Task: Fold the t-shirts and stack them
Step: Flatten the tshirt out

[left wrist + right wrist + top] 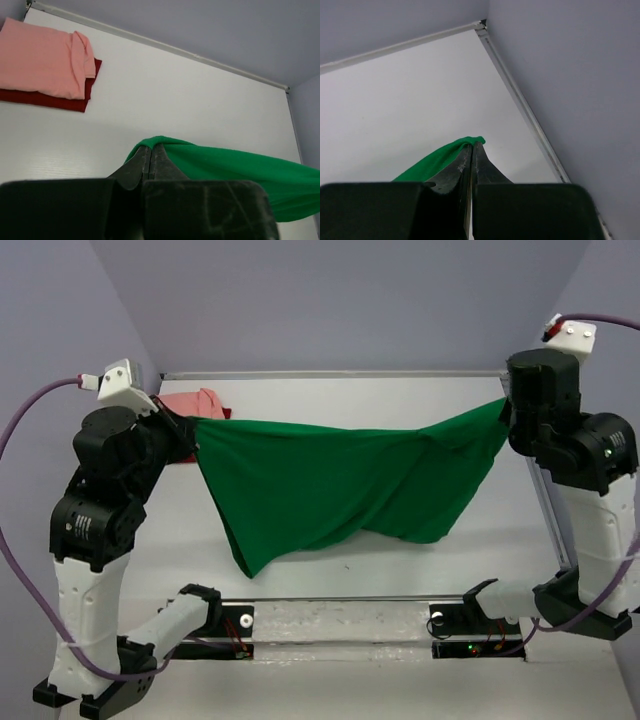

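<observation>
Step in hand, as judged: spreading the bright green soft cloth t-shirt in the air before laying it flat for folding. To do it well:
- Lower both ends together and at one height, taut enough to take out the sag in the middle.
- Set the hanging lower edge down first on the white counter, then draw back toward the near side so the rest settles without creases.
- Watch the long drooping corner below and inward of the left pincer, likely to bunch underneath if set down too fast.
- Land it short of the folded salmon pink cloth t-shirt and the folded dark red cloth t-shirt beneath it, stacked beyond and to the left of the left pincer.

Left pincer:
- Fully closed, pinching an upper edge of the bright green soft cloth t-shirt.
- Draped over at the fingertips by cloth that trails off to its right.

Right pincer:
- Likewise fully closed, nipping a small fold of the same shirt at the very tips, with the cloth running off to its left.
- Only a thin bite on this side, judged more prone to slipping under a hard pull.

Neither pincer touching the counter. Green shirt strung between the two, raised above the counter. Cannot tell whether its lowest corner brushes the surface.
</observation>
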Motion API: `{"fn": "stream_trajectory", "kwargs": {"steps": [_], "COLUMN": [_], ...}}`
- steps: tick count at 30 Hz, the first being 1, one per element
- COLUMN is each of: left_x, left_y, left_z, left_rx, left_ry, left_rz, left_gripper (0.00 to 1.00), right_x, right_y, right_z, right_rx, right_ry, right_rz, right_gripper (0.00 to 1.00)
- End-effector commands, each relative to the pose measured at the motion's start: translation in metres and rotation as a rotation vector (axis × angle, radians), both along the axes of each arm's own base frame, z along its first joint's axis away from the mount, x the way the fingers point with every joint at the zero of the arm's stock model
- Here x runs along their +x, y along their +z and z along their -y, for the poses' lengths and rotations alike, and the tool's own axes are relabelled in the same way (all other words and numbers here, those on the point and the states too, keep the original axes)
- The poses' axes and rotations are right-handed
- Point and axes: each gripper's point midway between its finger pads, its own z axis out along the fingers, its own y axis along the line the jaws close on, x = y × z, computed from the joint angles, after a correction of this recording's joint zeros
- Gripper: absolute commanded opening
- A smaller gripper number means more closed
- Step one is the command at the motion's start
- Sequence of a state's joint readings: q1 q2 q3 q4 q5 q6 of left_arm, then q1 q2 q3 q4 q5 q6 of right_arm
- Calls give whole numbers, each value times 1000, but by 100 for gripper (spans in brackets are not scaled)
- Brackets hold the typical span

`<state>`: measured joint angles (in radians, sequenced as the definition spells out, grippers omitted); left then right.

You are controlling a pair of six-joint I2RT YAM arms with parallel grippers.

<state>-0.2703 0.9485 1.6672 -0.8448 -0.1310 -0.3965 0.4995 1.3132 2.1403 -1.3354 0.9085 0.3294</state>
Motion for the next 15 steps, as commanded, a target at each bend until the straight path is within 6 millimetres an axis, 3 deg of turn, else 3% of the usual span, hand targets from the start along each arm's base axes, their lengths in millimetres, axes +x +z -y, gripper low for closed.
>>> {"fn": "stream_trajectory", "kwargs": {"steps": [1, 2, 3, 4, 5, 6, 7, 8, 11, 15], "left_x": [18, 22, 24, 29, 30, 34, 36, 40, 49, 43], "left_y": [-15, -21, -31, -41, -42, -42, -44, -45, -48, -19], "left_z": [-11, -12, -12, -10, -9, -7, -6, -5, -1, -6], "left_rx": [80, 104, 132, 154, 160, 162, 166, 176, 201, 212], "left_ry": [86, 91, 91, 91, 83, 75, 73, 73, 64, 110], "left_rz": [-51, -74, -108, -139, -139, -133, -139, -148, -167, -101], "left_gripper": [0, 0, 0, 0, 0, 0, 0, 0, 0, 0], "right_x": [37, 44, 59, 69, 77, 83, 91, 100, 111, 94], "right_y": [-28, -38, -45, -67, -66, -78, -86, -98, -108, -37], "right_z": [-4, 2, -10, -10, -11, -3, -16, -15, 0, 10], "right_rx": [-72, -60, -7, -4, 33, 64, 134, 156, 124, 103], "right_ry": [-19, -22, 50, 84, 108, 97, 189, 201, 147, 129], "right_rz": [-76, -102, -93, -144, -126, -148, -162, -173, -211, -55], "right_gripper": [0, 0, 0, 0, 0, 0, 0, 0, 0, 0]}}
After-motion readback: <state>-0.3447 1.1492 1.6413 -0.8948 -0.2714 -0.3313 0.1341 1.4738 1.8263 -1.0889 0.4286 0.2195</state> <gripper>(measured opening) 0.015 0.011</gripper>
